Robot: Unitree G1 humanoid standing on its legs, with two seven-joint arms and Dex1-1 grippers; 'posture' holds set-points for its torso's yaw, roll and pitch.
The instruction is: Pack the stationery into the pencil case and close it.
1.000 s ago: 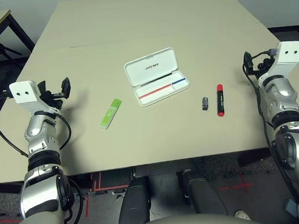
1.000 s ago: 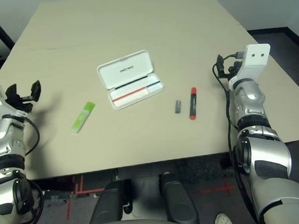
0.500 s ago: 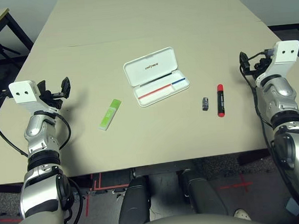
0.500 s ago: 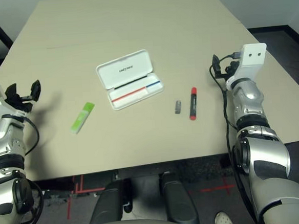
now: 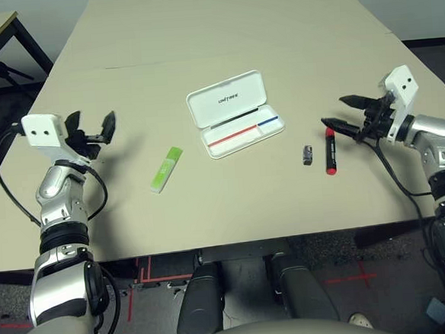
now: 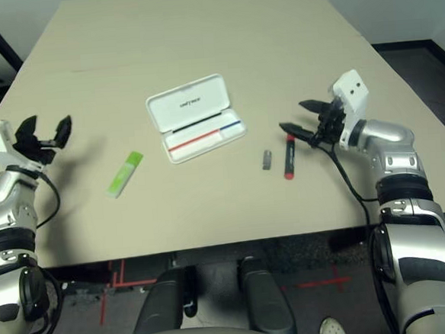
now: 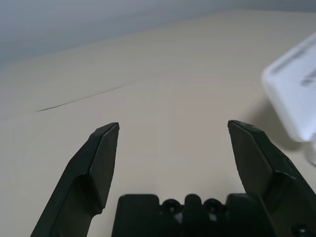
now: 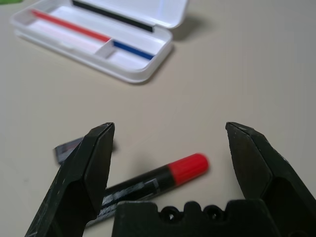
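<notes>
The right gripper (image 5: 340,116), jaws wide, hovered beside the slim red marker with black barrel (image 5: 329,149), right of the open flat white hard-plastic pencil case (image 5: 234,113); closing askew could roll it. The left gripper (image 5: 92,128) was also wide.

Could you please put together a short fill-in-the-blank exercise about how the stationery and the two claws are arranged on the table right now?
1. The pencil case lies on the table with its lid ____.
2. The right claw hovers just above the ____ marker.
3. The small grey piece lies between the marker and the ____.
4. The green stick lies nearest the ____ claw.

Missing words: open; red; pencil case; left
</notes>
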